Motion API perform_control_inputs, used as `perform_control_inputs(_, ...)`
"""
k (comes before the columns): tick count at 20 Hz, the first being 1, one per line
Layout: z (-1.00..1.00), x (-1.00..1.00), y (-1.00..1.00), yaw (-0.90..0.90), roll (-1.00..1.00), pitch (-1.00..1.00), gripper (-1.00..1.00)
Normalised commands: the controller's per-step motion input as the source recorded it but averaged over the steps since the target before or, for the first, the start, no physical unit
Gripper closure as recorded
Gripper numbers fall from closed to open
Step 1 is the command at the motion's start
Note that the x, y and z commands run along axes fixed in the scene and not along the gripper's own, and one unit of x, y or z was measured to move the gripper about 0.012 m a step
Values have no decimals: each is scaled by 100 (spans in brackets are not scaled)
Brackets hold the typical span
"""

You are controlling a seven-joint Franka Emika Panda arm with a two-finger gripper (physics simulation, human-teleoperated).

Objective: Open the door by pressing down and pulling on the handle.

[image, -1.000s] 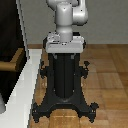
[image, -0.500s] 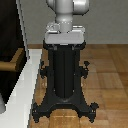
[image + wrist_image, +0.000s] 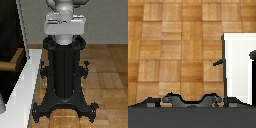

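The door (image 3: 11, 35) is a tall dark panel with a thin pale edge at the exterior view's left. Its brown handle (image 3: 11, 63) sticks out low on the panel, level and untouched. The arm's white-grey lower links (image 3: 65, 20), wrist and hand show, at the top of that view above the pedestal. The gripper is in the exterior view only. The wrist view looks down on the wooden floor, with a white frame (image 3: 237, 65) and a dark strip (image 3: 253, 67) that may be the door; the handle does not show there.
The black ribbed pedestal (image 3: 64, 75) with splayed feet stands mid-floor, its feet also in the wrist view (image 3: 190, 99). A white platform (image 3: 22, 100) runs under the door at the exterior view's left. Wooden floor (image 3: 107, 80) lies to the right.
The arm's hand and wrist have moved clearly up above the pedestal. Door and handle have not moved.
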Motion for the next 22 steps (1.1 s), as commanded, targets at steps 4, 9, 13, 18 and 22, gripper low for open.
perform_control_inputs(4,25,0,0,0,0,0,-100)
perform_control_inputs(9,0,0,-20,0,0,0,-100)
perform_control_inputs(13,0,0,-50,0,0,0,-100)
perform_control_inputs(18,0,0,-40,0,0,0,-100)
perform_control_inputs(22,0,0,-25,0,0,0,-100)
